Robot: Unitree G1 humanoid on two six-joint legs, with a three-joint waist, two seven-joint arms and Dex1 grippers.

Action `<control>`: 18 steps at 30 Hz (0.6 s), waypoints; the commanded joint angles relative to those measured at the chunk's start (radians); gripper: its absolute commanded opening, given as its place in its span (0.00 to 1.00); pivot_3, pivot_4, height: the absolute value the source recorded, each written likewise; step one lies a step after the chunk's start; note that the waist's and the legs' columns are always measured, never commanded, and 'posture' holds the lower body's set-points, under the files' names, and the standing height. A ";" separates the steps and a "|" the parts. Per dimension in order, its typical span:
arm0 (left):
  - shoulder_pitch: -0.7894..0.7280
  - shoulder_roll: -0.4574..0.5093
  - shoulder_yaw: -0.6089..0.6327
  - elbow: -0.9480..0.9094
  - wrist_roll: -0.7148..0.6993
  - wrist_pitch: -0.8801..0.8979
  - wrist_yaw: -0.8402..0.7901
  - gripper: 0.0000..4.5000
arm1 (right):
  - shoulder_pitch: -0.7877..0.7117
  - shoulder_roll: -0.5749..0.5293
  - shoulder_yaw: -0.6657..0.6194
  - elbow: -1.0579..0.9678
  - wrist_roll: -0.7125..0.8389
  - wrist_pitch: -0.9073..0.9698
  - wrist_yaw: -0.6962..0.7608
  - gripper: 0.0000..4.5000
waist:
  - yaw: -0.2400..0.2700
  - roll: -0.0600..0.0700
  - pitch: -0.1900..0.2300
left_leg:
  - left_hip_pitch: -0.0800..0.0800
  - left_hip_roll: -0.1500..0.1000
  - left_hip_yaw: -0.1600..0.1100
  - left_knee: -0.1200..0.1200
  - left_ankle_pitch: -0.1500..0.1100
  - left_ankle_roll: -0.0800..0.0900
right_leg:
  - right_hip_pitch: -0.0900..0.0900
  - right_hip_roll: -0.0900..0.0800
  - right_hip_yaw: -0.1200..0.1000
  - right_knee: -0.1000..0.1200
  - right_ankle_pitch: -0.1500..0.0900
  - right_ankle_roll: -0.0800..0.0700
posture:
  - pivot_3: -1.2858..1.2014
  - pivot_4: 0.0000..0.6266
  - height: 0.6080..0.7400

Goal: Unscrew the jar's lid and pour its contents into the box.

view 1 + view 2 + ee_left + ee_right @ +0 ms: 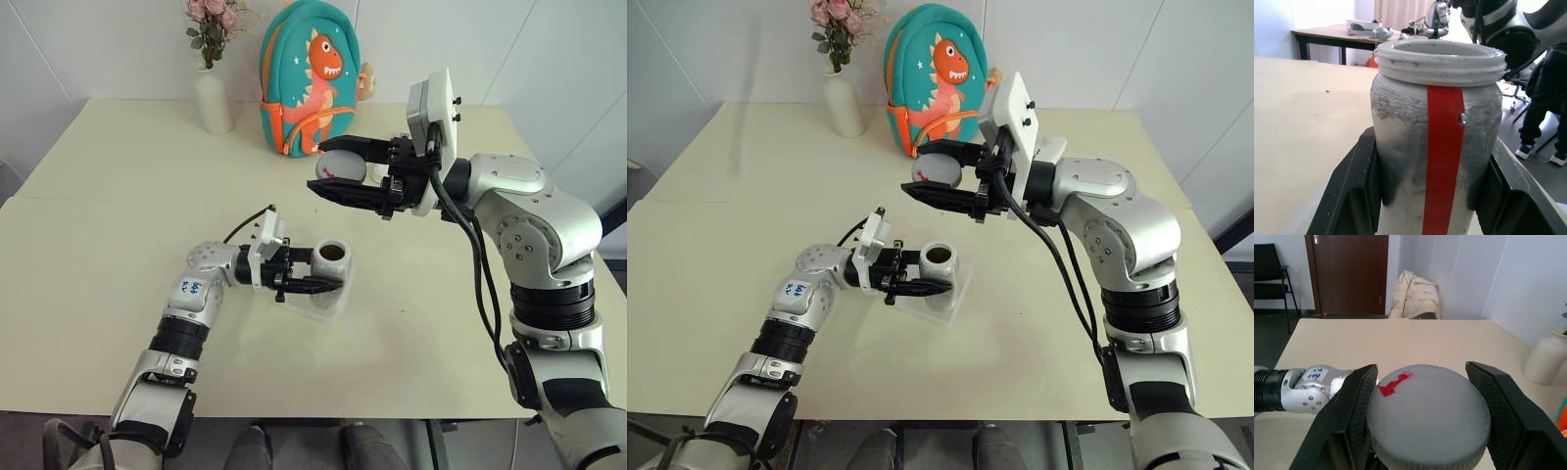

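Left tool [315,277] clamped on the open jar [332,258], upright over the clear box [939,299] on the surface [118,235], brown contents [939,256] inside; right tool [335,171] clamped on the grey lid [342,164], raised above and beyond the left tool, well clear of the jar.

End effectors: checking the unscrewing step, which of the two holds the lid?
The right end effector, raised above the table, clamps the grey lid. The left end effector grips the open jar instead.
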 commanded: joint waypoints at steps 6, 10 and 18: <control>-0.085 0.024 0.061 -0.077 -0.039 0.007 0.029 0.44 | 0.034 -0.087 -0.087 -0.026 -0.007 -0.004 -0.036 0.57 | 0.001 0.000 0.000 | 0.000 0.000 0.000 0.000 0.000 0.000 | 0.000 0.000 0.000 0.000 0.000 0.000 | 0.52 0.24 1.00; -0.122 0.052 0.095 -0.101 -0.057 0.030 0.053 0.44 | 0.109 -0.150 -0.132 -0.048 -0.016 0.015 -0.062 0.57 | 0.001 0.000 0.000 | 0.000 0.000 0.000 -0.001 0.000 0.000 | 0.000 0.000 0.000 -0.001 0.000 0.000 | 0.52 0.24 1.00; -0.175 0.134 0.158 -0.098 -0.070 0.053 0.092 0.44 | 0.349 -0.229 -0.219 -0.135 -0.028 0.050 -0.140 0.57 | 0.004 0.000 0.000 | 0.000 0.000 0.001 -0.001 0.000 0.000 | 0.000 0.000 0.001 -0.002 0.000 0.000 | 0.52 0.24 1.00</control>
